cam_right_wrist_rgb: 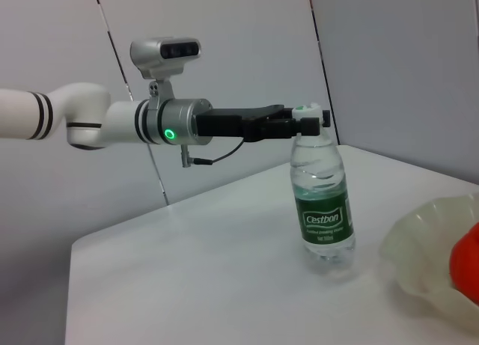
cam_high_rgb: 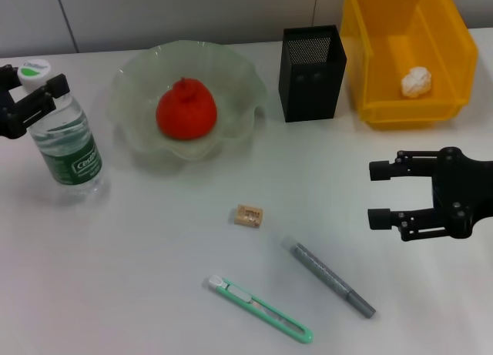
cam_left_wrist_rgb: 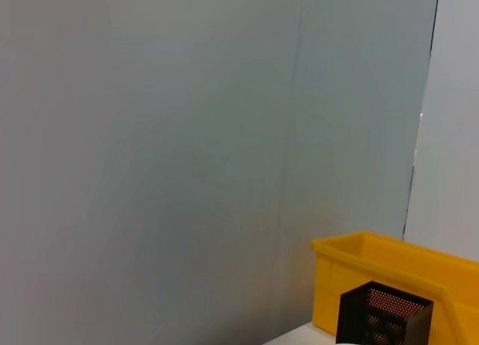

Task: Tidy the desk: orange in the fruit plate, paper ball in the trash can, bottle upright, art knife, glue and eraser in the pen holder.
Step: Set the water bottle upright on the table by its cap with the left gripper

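Observation:
The bottle (cam_high_rgb: 65, 143) (cam_right_wrist_rgb: 323, 210) stands upright at the table's left, and my left gripper (cam_high_rgb: 45, 99) (cam_right_wrist_rgb: 307, 124) is shut on its neck just under the white cap. The orange (cam_high_rgb: 185, 110) (cam_right_wrist_rgb: 465, 261) lies in the translucent fruit plate (cam_high_rgb: 239, 78) (cam_right_wrist_rgb: 419, 244). The paper ball (cam_high_rgb: 417, 82) rests inside the yellow trash can (cam_high_rgb: 447, 39) (cam_left_wrist_rgb: 378, 259). Beside it stands the black mesh pen holder (cam_high_rgb: 310, 76) (cam_left_wrist_rgb: 382, 315). The eraser (cam_high_rgb: 249, 215), grey glue stick (cam_high_rgb: 329, 278) and green art knife (cam_high_rgb: 259, 309) lie on the table. My right gripper (cam_high_rgb: 375, 194) hovers open, right of the glue.
White tabletop (cam_high_rgb: 154, 278) with a grey wall behind it. The bottle stands close to the plate's left rim. The pen holder sits between the plate and the yellow bin at the back.

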`<control>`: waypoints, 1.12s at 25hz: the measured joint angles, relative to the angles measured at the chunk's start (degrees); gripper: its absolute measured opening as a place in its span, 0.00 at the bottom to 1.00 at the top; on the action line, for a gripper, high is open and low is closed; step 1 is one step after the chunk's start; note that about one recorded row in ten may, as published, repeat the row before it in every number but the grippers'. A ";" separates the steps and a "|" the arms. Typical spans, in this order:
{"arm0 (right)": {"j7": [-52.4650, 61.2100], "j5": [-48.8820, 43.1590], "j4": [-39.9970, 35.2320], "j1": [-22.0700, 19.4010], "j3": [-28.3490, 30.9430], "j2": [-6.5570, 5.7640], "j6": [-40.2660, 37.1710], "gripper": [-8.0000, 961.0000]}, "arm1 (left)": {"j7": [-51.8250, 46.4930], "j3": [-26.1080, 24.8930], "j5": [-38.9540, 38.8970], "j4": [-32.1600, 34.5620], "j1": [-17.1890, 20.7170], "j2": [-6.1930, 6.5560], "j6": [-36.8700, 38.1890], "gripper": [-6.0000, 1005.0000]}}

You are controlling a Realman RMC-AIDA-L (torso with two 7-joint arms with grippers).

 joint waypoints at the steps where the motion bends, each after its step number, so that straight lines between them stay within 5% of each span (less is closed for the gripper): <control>1: 0.00 0.00 0.00 0.00 0.00 0.00 0.00 0.81 | 0.00 0.00 0.00 0.00 0.00 0.00 0.00 0.45; 15: -0.48 -0.71 0.52 0.37 0.00 0.08 0.38 0.81 | -1.23 0.31 0.23 -0.26 -1.18 -0.70 -1.51 0.45; 28: -0.61 -0.84 1.14 0.55 0.00 0.00 0.58 0.81 | 2.08 -0.15 -0.78 -1.47 -0.84 -2.62 -1.77 0.45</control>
